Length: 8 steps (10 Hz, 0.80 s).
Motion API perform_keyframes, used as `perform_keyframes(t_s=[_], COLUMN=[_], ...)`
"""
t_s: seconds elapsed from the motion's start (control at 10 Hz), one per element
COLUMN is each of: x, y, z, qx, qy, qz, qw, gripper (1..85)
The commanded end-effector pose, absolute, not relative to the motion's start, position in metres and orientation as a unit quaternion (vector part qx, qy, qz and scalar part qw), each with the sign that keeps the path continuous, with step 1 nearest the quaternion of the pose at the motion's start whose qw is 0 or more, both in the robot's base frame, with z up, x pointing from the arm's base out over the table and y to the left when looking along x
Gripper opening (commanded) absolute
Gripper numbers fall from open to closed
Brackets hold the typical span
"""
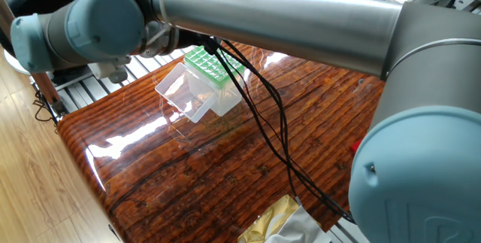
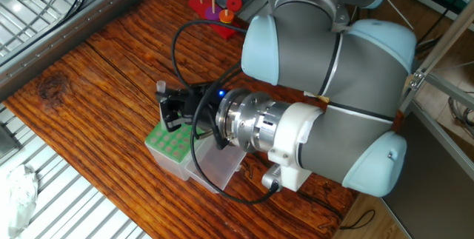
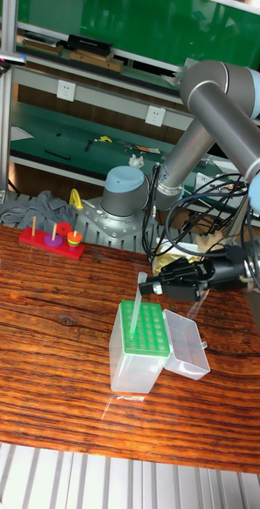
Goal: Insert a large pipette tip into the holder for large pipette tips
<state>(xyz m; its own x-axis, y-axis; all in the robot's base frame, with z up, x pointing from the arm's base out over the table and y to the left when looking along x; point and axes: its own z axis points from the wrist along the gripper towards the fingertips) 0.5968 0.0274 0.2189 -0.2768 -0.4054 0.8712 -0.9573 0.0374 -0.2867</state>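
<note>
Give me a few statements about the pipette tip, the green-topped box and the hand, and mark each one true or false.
1. The lid of the holder for large pipette tips lies open beside the box. True.
2. The hand is holding the large pipette tip over the green grid. True; the tip hangs roughly upright with its lower end at the grid.
3. The holder lies tipped on its side. False; it stands upright on the wooden table, grid facing up.
4. The red peg toy sits inside the holder's lid. False; it stands apart, near the table's far edge.
</note>
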Motion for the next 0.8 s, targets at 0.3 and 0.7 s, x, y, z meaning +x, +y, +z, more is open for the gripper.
perform_keyframes(t_s=[0.3, 0.7], x=[0.605, 0.613], y=[0.026, 0.032], z=[0.21, 0.195], qx=[0.529, 0.536], qy=[-0.656, -0.671], qz=[0.45, 0.443], qw=[0.295, 0.258], gripper=[1.0, 3.3])
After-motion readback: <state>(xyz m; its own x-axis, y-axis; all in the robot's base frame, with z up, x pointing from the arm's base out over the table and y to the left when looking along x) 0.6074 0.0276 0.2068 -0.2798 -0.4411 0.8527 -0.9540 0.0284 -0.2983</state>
